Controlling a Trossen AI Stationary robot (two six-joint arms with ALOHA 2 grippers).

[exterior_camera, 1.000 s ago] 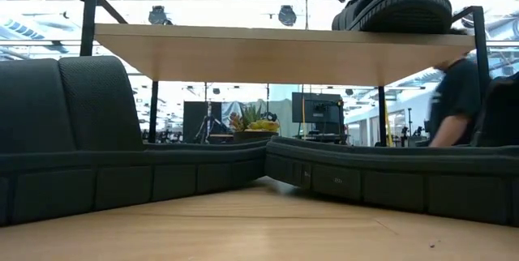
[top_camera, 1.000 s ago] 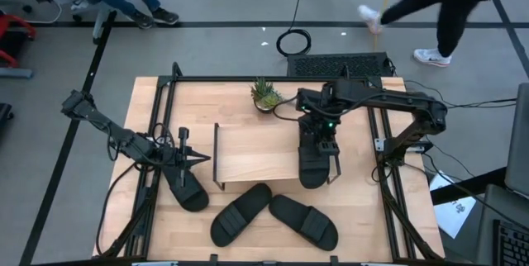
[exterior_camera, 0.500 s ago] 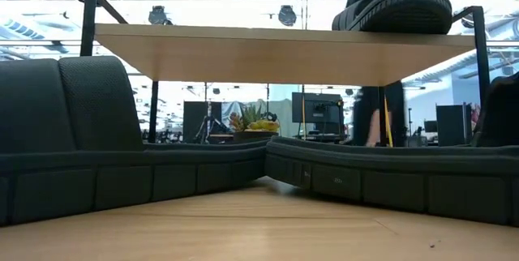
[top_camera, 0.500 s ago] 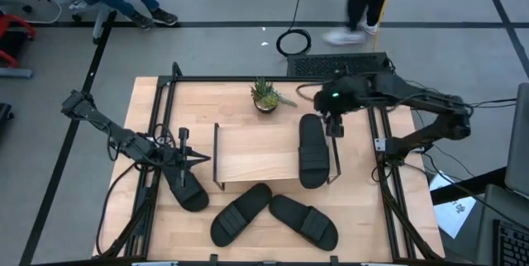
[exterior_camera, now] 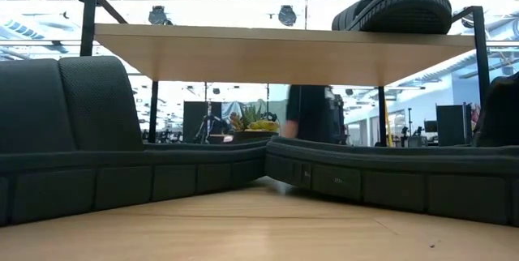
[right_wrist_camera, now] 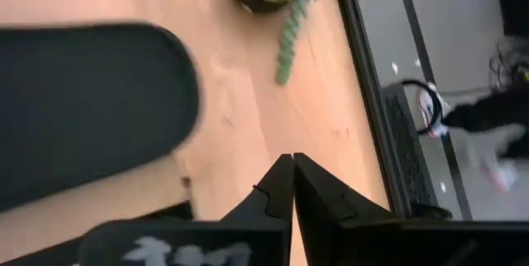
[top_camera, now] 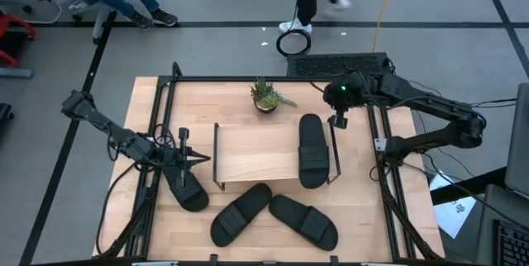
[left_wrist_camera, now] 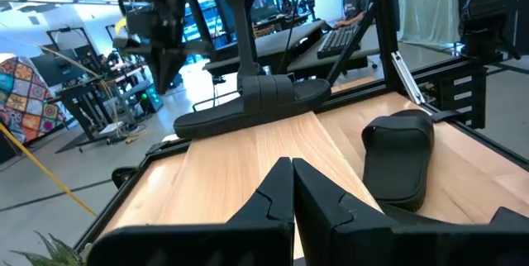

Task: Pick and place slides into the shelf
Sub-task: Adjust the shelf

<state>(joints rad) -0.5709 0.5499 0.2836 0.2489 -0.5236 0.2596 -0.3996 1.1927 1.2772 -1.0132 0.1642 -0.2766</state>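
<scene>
shelf (top_camera: 248,152): one slide on shelf (top_camera: 312,150) lies at its right end, toe overhanging the front edge.
right gripper (top_camera: 340,121): jaws together, empty, just beside that slide's heel, above the counter (top_camera: 364,216).
left gripper (top_camera: 183,157): jaws together, empty, waiting over the left slide (top_camera: 188,190).
remaining: left slide, and the pair (top_camera: 273,215) meeting in front of the shelf.
next, my read: open the jaws before descending, grip across the strap, place beside the first slide.
risk: bumping the shelved slide off.

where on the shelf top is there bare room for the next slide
The shelf top is bare from its left end frame across to the slide lying along its right end. In front, on the table, it is crowded: two slides meet there, a third under the left gripper.
</scene>
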